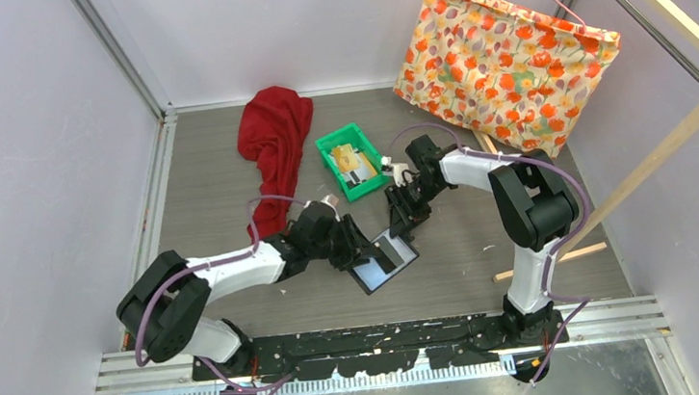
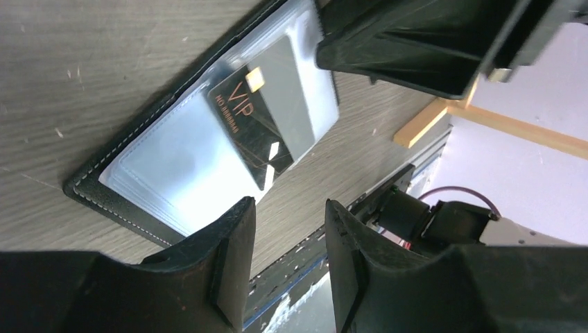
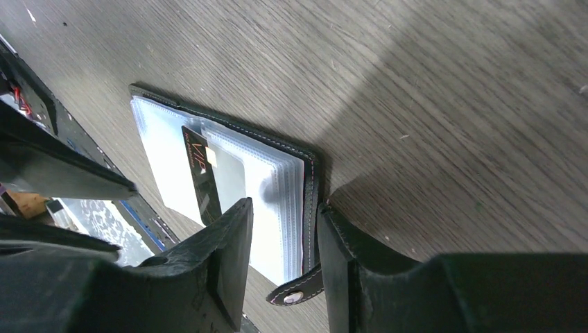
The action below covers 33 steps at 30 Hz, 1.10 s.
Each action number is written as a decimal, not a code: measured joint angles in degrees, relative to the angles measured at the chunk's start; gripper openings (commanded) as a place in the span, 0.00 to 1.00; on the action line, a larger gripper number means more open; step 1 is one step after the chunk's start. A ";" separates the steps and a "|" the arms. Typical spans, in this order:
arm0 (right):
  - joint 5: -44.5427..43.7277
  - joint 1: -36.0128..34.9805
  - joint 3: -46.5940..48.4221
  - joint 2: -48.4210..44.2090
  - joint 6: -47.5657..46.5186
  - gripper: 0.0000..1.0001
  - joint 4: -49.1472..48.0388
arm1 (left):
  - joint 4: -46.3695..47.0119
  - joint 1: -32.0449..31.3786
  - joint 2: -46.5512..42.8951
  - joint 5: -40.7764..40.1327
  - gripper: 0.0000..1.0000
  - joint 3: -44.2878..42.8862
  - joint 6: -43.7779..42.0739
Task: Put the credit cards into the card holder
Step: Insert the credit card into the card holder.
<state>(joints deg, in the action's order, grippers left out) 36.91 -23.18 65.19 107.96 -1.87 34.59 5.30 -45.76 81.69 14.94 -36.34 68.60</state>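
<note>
The black card holder [image 1: 386, 260] lies open on the table, its clear pockets up. In the left wrist view a black card with gold "VIP" lettering [image 2: 249, 132] sits partly inside a pocket of the card holder [image 2: 139, 180]. My left gripper [image 2: 288, 208] is open and empty, just above the holder. My right gripper [image 3: 284, 208] is open, and its fingers straddle the holder's stitched edge [image 3: 310, 201] above the snap tab [image 3: 295, 293]. More credit cards [image 1: 354, 163], yellow and white, lie in the green bin [image 1: 330, 145].
A red cloth [image 1: 274, 137] lies left of the bin. A floral bag [image 1: 505, 61] leans at the back right under a pink hanger. A wooden stick [image 1: 564, 256] lies right of the holder, and wooden rails slant across the right side.
</note>
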 measured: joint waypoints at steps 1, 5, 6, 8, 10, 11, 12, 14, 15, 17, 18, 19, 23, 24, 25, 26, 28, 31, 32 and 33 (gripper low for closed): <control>0.00 0.00 0.00 0.00 -0.15 0.44 0.02 | 0.26 -0.96 0.63 -0.96 0.42 0.22 0.90; 0.02 0.00 0.02 0.02 -0.70 0.44 0.11 | 0.00 -3.02 2.40 -3.87 0.42 0.52 3.74; 0.02 0.00 0.04 0.02 -0.81 0.44 0.15 | -0.07 -3.23 2.64 -4.35 0.42 0.52 4.33; 0.02 0.00 0.07 0.04 -0.94 0.43 0.20 | -0.09 -3.32 3.06 -5.16 0.42 0.50 5.05; 0.04 0.00 0.09 0.07 -1.01 0.43 0.22 | 0.13 -3.37 3.93 -5.60 0.42 0.50 5.88; 0.02 0.00 0.15 0.09 -1.03 0.43 0.26 | 0.35 -3.37 4.68 -5.73 0.42 0.50 6.12; 0.02 0.00 0.15 0.09 -1.05 0.43 0.31 | 0.52 -3.37 5.46 -5.81 0.42 0.46 6.29; 0.00 0.00 0.17 0.11 -1.11 0.43 0.35 | 1.44 -3.37 7.08 -5.70 0.40 0.44 6.97; 0.02 0.00 0.17 0.13 -1.18 0.43 0.35 | 2.27 -3.37 7.43 -5.46 0.40 0.20 7.43; 0.04 0.00 0.26 0.20 -1.25 0.43 0.46 | 3.96 -3.37 9.11 -5.33 0.38 -0.33 7.76; 0.02 0.00 0.28 0.22 -1.29 0.43 0.50 | 4.72 -3.37 9.86 -5.18 0.37 -0.61 7.96; 0.02 0.00 0.28 0.24 -1.33 0.43 0.52 | 5.20 -3.37 10.40 -4.98 0.36 -0.83 8.04; 0.04 0.00 0.61 0.44 -1.51 0.42 0.90 | 5.88 -3.37 11.50 -4.79 0.31 -1.42 8.13; 0.04 0.00 0.61 0.44 -1.55 0.42 0.92 | 5.86 -3.37 11.58 -4.81 0.30 -1.46 8.13; 0.04 0.00 0.61 0.44 -1.64 0.42 0.92 | 5.90 -3.37 11.74 -4.81 0.28 -1.53 8.13; 0.04 0.00 0.61 0.46 -1.68 0.41 0.96 | 5.88 -3.37 11.89 -4.81 0.25 -1.60 8.22; 0.00 0.00 0.66 0.46 -1.88 0.40 1.03 | 5.88 -3.37 12.55 -4.70 0.22 -1.99 8.20; -0.17 0.11 0.87 0.63 -2.29 0.40 1.07 | 5.92 -3.37 13.90 -4.11 0.19 -3.02 8.15; -0.17 0.13 0.94 0.70 -2.34 0.40 1.11 | 5.99 -3.37 14.36 -3.89 0.19 -3.48 8.11; -0.15 0.15 0.98 0.72 -2.38 0.39 1.16 | 6.05 -3.37 14.86 -3.74 0.18 -4.07 8.02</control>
<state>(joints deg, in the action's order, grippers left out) 36.75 -23.03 66.17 108.68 -4.25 35.75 11.35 -49.12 96.55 11.20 -40.40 76.62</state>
